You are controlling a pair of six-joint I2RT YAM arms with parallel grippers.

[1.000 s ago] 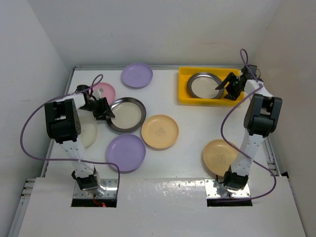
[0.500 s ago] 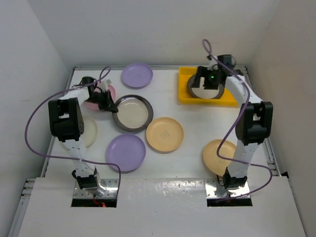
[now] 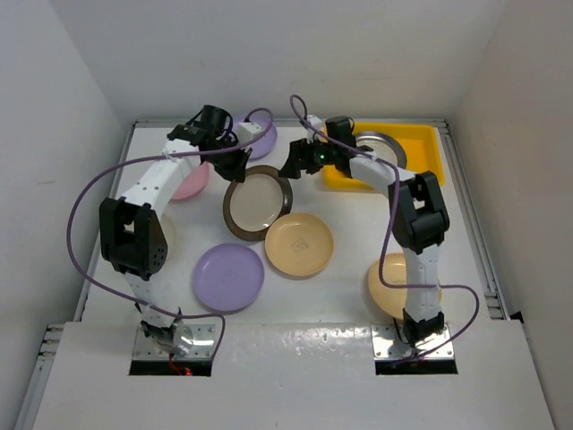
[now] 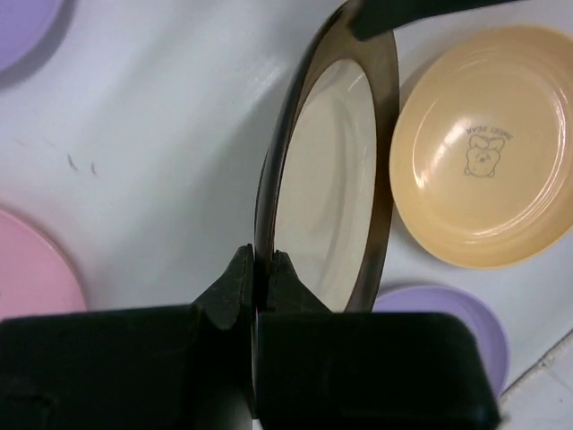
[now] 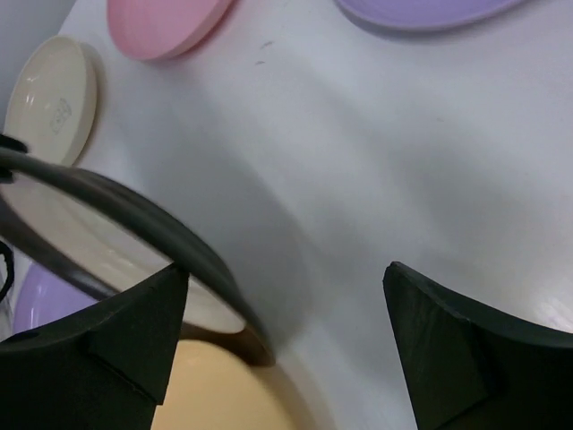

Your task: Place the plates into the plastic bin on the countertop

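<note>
My left gripper (image 3: 235, 167) (image 4: 260, 262) is shut on the near rim of a dark-rimmed plate (image 3: 258, 202) (image 4: 331, 179), which stands tilted on edge over the countertop (image 3: 358, 224). My right gripper (image 3: 292, 167) (image 5: 285, 273) is open at that plate's opposite rim (image 5: 134, 215), which passes just inside its left finger. The yellow plastic bin (image 3: 421, 134) at the back right holds another dark-rimmed plate (image 3: 380, 143), half hidden by the right arm. Loose plates lie around: tan-yellow (image 3: 299, 244) (image 4: 488, 148), lilac (image 3: 228, 276), pink (image 3: 190, 179) (image 5: 166, 22).
A second lilac plate (image 3: 261, 134) (image 5: 421, 9) sits at the back behind the left arm. A cream plate (image 3: 166, 237) (image 5: 54, 94) lies at the left edge, and another tan-yellow plate (image 3: 398, 285) beside the right arm's base. Walls close in on three sides.
My left gripper shut on the dark-rimmed plate's rim and tipped it up, moving right. My right arm swung left out of the bin to that plate, leaving a metallic plate in the bin.
</note>
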